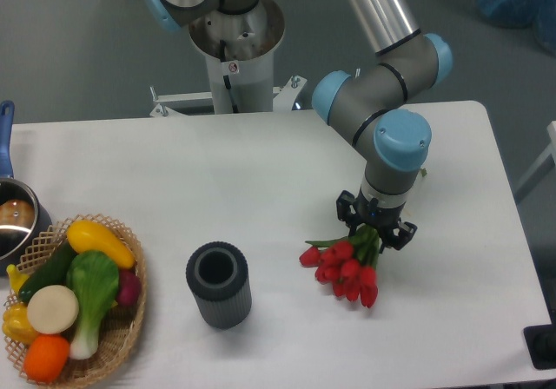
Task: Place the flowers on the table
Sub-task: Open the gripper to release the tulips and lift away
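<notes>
While the arm reaches down from the top of the frame, the scene reads as follows:

Gripper: the gripper [377, 230] sits right of centre, under the blue-capped wrist joint, pointing down at the table [261, 172] — its black body hides the fingertips, so the gap between the fingers cannot be seen directly.
Finger state: the green stems run up into the gripper and the bunch hangs from it, so the fingers appear closed on the stems.
Flowers: the flowers [345, 267] lie just below and left of the gripper, red buds fanned towards the lower centre of the frame, stems pointing up and right into the gripper; one green leaf sticks out to the left.
Contact with table: the buds look low over the white surface, but whether they touch it cannot be told.
Vase: a dark grey ribbed vase [218, 284] stands upright in the lower centre, left of the flowers and apart from them — its mouth is open and dark.
Basket: a wicker basket [130, 319] of toy vegetables sits at the lower left edge.
Pot: a metal pot [16, 224] with a blue handle is at the left edge, touching or just beside the basket.
</notes>
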